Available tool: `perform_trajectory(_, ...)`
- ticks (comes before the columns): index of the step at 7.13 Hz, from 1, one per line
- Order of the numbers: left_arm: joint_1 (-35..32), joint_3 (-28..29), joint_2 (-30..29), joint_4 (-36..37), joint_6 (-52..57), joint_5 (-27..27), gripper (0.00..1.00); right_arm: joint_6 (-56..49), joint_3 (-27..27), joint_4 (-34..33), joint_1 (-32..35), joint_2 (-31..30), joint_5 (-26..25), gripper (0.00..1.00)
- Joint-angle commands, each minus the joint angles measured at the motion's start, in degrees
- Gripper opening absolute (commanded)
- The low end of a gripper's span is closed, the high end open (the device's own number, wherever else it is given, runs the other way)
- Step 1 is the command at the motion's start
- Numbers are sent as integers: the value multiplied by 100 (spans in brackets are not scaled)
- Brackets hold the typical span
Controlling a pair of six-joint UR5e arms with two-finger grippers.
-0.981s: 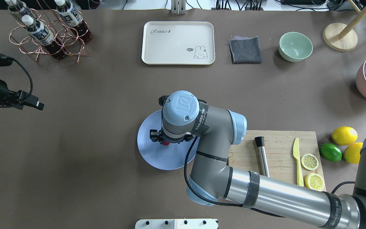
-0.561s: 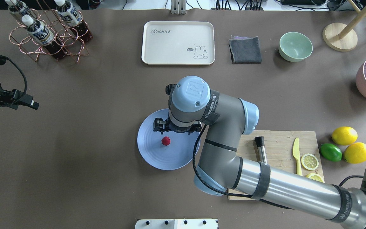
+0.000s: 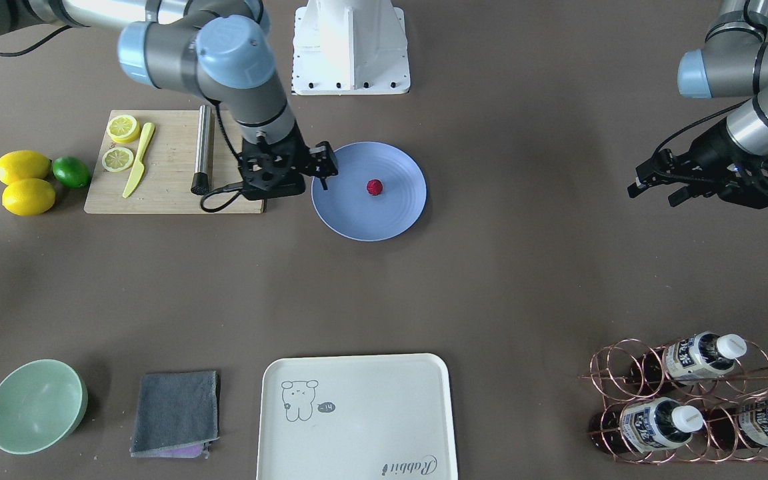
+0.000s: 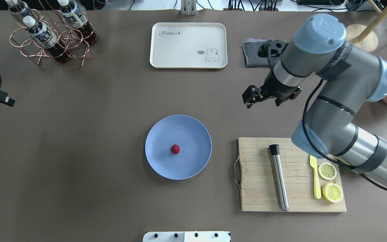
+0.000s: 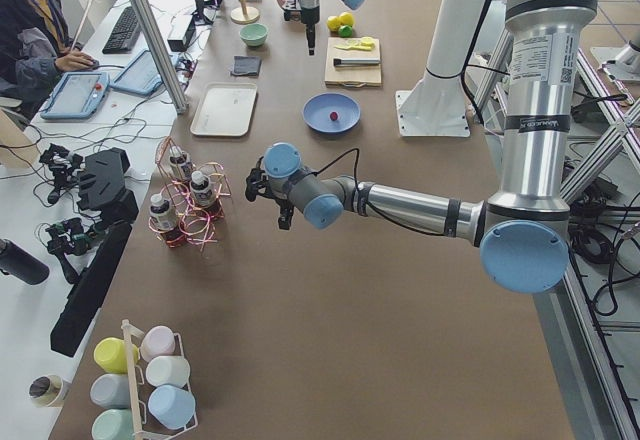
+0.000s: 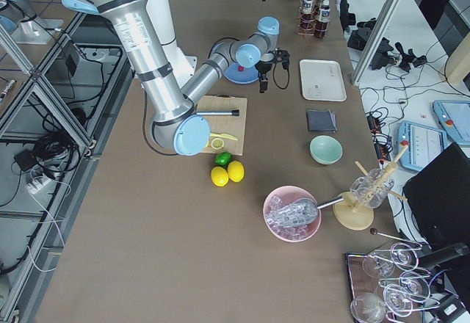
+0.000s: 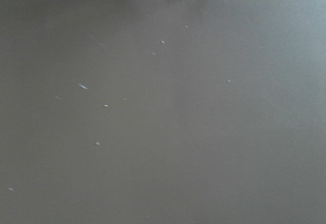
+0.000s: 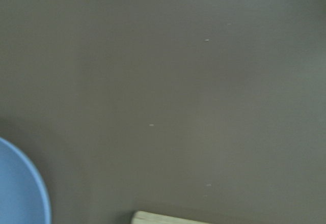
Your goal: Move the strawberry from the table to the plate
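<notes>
The tiny dark-red bumpy strawberry (image 4: pixel 175 149) lies near the middle of the round blue-lavender plate (image 4: pixel 193 164), touching nothing else, so I judge the placing done. My right gripper (image 4: pixel 264 99) hangs empty with its jaws apart, raised over the matte grey-brown table (image 4: pixel 79 151) near the corner of the wooden cutting board (image 4: pixel 257 181). From it the berry lies to my left and back toward my base, and being roundish it offers no long axis to line up on. Of my 2 arms the right is nearer, since my left gripper (image 3: pixel 654 190), jaws also apart and empty, hangs well apart at the table's left end, so what remains, I think, is only a retreat.
</notes>
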Motion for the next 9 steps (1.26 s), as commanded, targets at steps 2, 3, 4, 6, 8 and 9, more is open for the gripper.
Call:
perform_trajectory(2,-1545,177,-320,2603,2902,-45,96,-2608,-94,-88,1531,-1153,613,100)
perform_trajectory(3,-1896,396,-427,2748,3229,-80,96,-3337,-234,-80,1962,-1495,868,100)
perform_trajectory(4,-2013,416,-402,2715,3250,-80,97,-3902,-392,-71,2279,-1733,871,100)
perform_trajectory(6,-1997,433,-471,2749,3189,-63,97,-5053,-954,-27,2939,-1945,871,100)
perform_trajectory(8,-1997,538,-481,2802,3171,-28,97,-5348,-1036,-27,3353,-2104,1019,100)
perform_trajectory(9,-1979,626,-481,2811,3171,-19,97,-5366,-1027,-27,3416,-2113,1064,100)
